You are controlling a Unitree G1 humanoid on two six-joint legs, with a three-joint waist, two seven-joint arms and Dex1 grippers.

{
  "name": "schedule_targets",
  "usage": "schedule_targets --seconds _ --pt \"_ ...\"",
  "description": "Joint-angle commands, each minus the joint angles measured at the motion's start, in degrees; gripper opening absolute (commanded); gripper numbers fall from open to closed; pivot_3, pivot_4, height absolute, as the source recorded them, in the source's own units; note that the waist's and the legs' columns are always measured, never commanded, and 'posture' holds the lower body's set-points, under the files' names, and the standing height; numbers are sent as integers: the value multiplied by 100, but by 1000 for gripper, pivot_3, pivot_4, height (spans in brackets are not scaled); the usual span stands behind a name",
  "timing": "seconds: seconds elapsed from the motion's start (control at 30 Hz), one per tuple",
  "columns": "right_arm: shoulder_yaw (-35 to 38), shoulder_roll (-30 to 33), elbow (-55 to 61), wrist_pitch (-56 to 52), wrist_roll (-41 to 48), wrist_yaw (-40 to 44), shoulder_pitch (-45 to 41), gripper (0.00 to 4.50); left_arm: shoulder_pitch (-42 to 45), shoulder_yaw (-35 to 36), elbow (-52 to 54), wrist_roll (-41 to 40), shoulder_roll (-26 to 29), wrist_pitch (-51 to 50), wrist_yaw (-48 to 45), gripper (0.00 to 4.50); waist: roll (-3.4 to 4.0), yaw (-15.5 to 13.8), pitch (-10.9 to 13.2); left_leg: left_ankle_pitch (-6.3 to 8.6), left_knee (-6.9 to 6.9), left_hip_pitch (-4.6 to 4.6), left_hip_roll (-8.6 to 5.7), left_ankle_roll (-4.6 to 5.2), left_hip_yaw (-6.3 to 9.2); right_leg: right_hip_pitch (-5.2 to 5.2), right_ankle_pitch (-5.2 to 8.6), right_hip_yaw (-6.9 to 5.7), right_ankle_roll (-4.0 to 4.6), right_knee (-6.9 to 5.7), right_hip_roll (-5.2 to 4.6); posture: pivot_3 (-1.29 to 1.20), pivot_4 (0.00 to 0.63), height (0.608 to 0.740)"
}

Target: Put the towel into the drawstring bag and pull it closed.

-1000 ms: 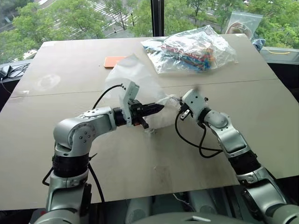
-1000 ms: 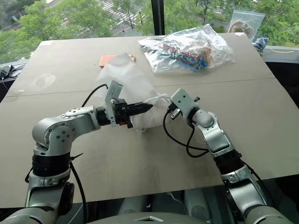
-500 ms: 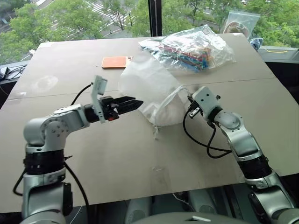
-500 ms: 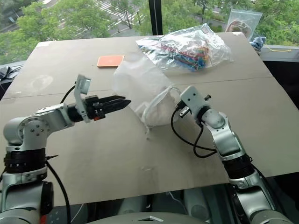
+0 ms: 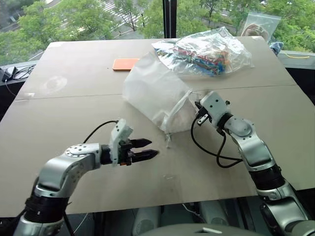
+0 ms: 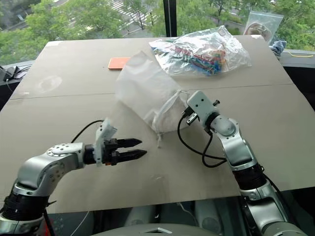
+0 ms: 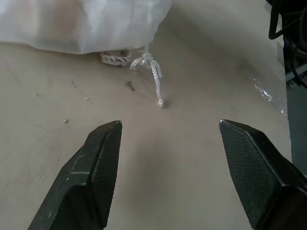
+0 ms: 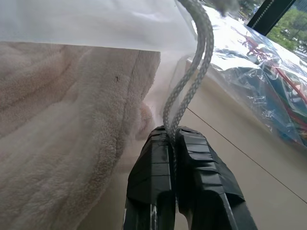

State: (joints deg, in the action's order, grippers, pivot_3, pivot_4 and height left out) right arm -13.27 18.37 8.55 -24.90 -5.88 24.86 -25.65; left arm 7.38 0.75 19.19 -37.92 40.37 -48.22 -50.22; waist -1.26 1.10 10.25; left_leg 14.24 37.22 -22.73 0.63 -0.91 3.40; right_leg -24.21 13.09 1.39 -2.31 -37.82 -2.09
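With the towel (image 8: 62,158) already inside the drawstring bag (image 5: 157,93) lying mid-desk, the closing step is under way: the right gripper (image 8: 175,136) is clamped on the cord (image 8: 189,91), while the left gripper (image 5: 147,149), jaws apart nearer, probably must catch the knotted cord end (image 7: 152,79).

You are getting even, bright daylight coming in through the windows (image 5: 88,19) at twelve o'clock, and it is washing over the table (image 5: 74,113) without harsh glare. Soft shadows are falling toward six o'clock beneath the drawstring bag (image 5: 157,93), which is glowing translucent. The clear plastic bag (image 5: 206,49) is throwing small glints. In the right wrist view the towel (image 8: 57,158) is staying sharp while the far background is softening.
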Motion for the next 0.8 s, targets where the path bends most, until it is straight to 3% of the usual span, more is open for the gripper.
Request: schedule_targets --seconds 0.03,0.27,0.4,0.53,0.67,0.8 --pt "-54 15 260 43 -47 55 -51 0 296 -330 31 151 -349 -5 330 3282 0 0 0 0 1 0 0 0 0 0 0 0 0 -1 0 0 150 740" --pt "-210 4 424 -4 -130 114 13 0 835 -676 -529 513 -985 29 760 3282 -1 12 -1 0 9 1 -1 0 0 2 -1 0 -1 -5 2 0 150 740" --pt "-234 10 477 -17 -138 121 64 0 926 -718 -707 644 -1098 149 721 1464 -1 23 -1 0 9 2 0 0 1 2 -1 0 -1 -6 3 0 150 740" --pt "-171 35 437 19 -135 93 72 0 868 -659 -749 735 -1051 295 668 85 0 22 -1 0 10 2 -1 0 0 3 -1 1 -1 -5 1 0 150 740" --pt "-20 76 214 154 -177 -26 -102 0 789 -274 -812 815 -1037 550 854 32 0 32 -1 0 10 3 0 0 1 3 -1 1 -1 -6 2 0 150 740" --pt "152 147 61 299 -261 -205 -255 0 1217 629 -1450 1215 -1411 1326 2072 32 -1 40 -1 0 12 4 0 0 2 3 -1 -1 -1 -9 2 0 150 740"
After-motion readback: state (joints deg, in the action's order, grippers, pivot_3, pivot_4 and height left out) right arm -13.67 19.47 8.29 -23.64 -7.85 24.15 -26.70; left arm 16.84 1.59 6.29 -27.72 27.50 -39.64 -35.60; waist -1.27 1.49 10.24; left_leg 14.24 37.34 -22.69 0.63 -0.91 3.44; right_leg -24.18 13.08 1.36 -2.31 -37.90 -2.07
